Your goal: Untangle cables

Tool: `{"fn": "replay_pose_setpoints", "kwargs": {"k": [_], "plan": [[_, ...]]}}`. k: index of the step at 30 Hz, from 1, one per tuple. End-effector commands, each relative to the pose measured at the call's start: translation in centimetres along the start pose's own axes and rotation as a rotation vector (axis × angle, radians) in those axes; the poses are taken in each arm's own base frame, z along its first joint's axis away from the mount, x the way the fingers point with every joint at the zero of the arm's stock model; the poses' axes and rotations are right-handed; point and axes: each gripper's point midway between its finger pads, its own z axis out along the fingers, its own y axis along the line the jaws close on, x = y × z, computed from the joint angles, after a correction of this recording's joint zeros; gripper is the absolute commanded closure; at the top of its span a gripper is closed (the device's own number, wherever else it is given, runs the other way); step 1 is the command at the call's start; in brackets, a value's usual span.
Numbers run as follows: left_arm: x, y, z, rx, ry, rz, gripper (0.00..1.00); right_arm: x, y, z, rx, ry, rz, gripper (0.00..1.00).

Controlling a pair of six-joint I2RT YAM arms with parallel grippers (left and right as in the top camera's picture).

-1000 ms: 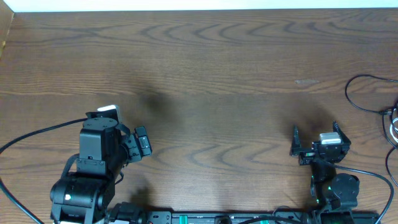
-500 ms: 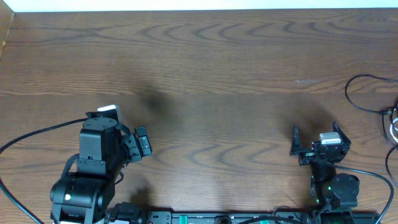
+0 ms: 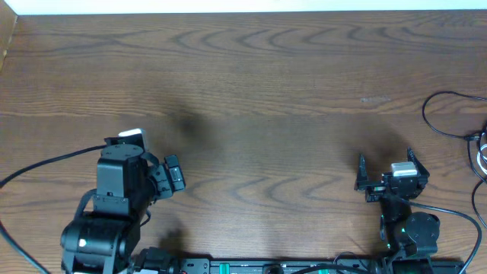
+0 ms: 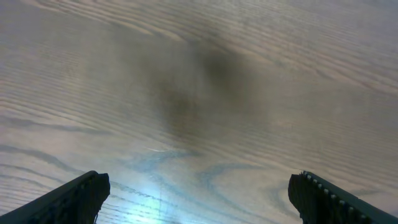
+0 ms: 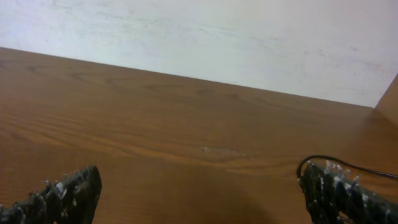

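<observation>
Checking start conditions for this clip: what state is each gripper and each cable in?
left gripper: open, holding nothing.
right gripper: open, holding nothing.
black cable: lying curved at the overhead view's right side, untouched.
white cable: mostly cut off at the right edge; tangle not visible.

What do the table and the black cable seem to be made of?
Table: wood or wood-look laminate, judging by its brown grain; satin finish with soft glare. Black cable: probably plastic- or rubber-jacketed, since it is thin and lies in a loose curve; finish too small to judge.
</observation>
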Motion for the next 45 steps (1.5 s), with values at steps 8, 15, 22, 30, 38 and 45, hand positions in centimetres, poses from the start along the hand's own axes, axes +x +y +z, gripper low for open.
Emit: {"fn": "replay_pose_setpoints", "kwargs": {"k": [8, 15, 22, 30, 38, 45], "plan": [[0.7, 2.4, 1.2, 0.033, -0.344, -0.089, 0.03, 0.0, 0.2, 0.0, -0.012, -0.003, -0.015, 0.01], [2.1, 3.1, 4.4, 0.063, -0.510, -0.112, 0.03, 0.0, 0.2, 0.0, -0.012, -0.003, -0.015, 0.01], [0.8, 2.7, 5.8, 0.111, -0.684, -0.121, 0.03, 0.0, 0.3, 0.0, -0.012, -0.003, -0.015, 0.01], [-0.6, 2.4, 5.4, 0.145, -0.854, -0.100, 0.03, 0.0, 0.2, 0.0, -0.012, -0.003, -0.015, 0.01], [-0.5, 2.5, 5.6, 0.112, -0.862, -0.027, 0.03, 0.0, 0.3, 0.0, -0.012, -0.003, -0.015, 0.01], [1.5, 2.3, 7.6, 0.108, -0.749, 0.009, 0.02, 0.0, 0.3, 0.0, -0.012, -0.003, -0.015, 0.01]]}}
